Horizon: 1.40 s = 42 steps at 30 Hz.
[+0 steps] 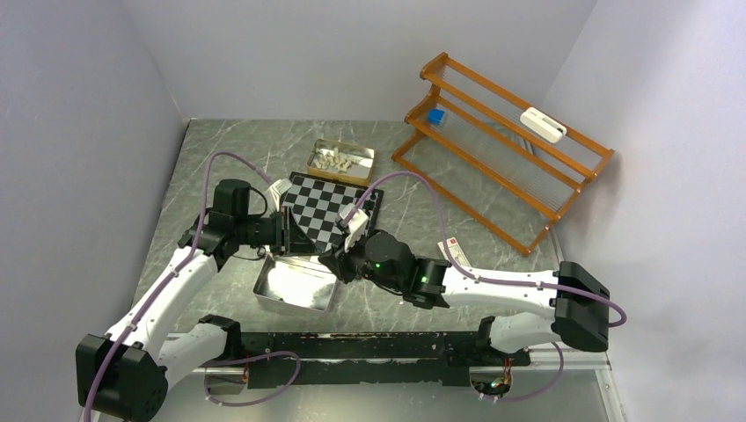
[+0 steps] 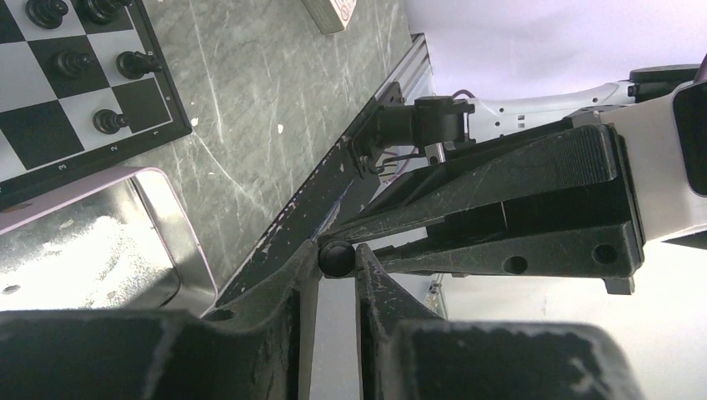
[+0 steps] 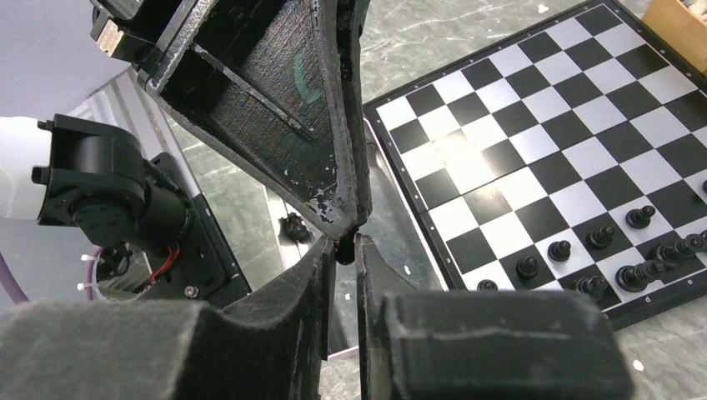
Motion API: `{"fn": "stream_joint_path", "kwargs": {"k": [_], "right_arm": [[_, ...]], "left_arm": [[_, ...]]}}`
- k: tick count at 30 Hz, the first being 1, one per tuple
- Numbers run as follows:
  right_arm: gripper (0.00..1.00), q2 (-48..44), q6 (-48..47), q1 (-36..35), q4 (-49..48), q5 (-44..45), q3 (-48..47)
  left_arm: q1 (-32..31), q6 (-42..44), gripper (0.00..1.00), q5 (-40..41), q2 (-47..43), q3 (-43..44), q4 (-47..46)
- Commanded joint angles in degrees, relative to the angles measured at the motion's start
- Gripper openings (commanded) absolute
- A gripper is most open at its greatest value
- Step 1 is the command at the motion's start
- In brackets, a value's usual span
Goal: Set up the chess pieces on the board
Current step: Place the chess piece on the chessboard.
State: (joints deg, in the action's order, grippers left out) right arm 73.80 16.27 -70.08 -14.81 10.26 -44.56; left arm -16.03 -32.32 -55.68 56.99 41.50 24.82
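Handover over the table: 1 black chess piece [image 2: 336,257] is pinched between the near-shut tips of the left gripper [image 2: 337,272] and right gripper [image 3: 344,250] (tip to tip); the board [image 3: 542,158] lies beyond the right jaws.

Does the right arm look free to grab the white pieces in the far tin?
Probably not yet: the right gripper meets the left gripper tip to tip, a black piece pinched between them.
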Motion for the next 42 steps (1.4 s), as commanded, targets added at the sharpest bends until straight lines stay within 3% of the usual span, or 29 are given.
{"fn": "stream_joint_path", "kwargs": {"k": [1,4,10,18,24,26,32,37,42], "right_arm": [[0.19,0.25,-0.13,0.39,-2.87,1.82,-0.33],[0.21,0.06,0.3,0.57,-3.28,2.25,0.26],[0.37,-2.08,3.49,1.12,-6.62,3.04,3.61],[0.48,-12.05,18.38,4.92,-27.26,-0.19,17.28],[0.65,-12.68,21.45,5.51,-32.86,-0.37,18.03],[0.65,-10.92,19.6,5.52,-32.7,-0.59,16.42],[0.44,-6.3,21.53,5.51,-42.22,1.23,17.04],[0.35,-4.57,22.82,5.55,-47.42,1.48,17.21],[0.33,-3.18,23.97,5.56,-48.88,2.01,16.64]], "left_arm": [[-0.58,-0.5,0.21,-1.47,-0.26,-0.36,1.12],[-0.57,-1.08,0.18,-0.91,-0.22,-0.68,0.98],[-0.57,-8.7,0.15,-0.93,-0.68,-3.26,-5.31],[-0.57,-25.13,0.14,-2.04,-2.49,-5.72,-19.53],[-0.58,-36.94,0.14,-1.3,-4.0,-7.14,-29.7],[-0.58,-42.19,0.14,-0.87,-4.46,-8.51,-35.9],[-0.58,-57.13,0.13,0.41,-4.11,-12.88,-53.42],[-0.57,-57.56,0.13,0.62,-3.89,-13.14,-53.22],[-0.58,-60.52,0.13,1.12,-4.26,-15.66,-57.03]]}}
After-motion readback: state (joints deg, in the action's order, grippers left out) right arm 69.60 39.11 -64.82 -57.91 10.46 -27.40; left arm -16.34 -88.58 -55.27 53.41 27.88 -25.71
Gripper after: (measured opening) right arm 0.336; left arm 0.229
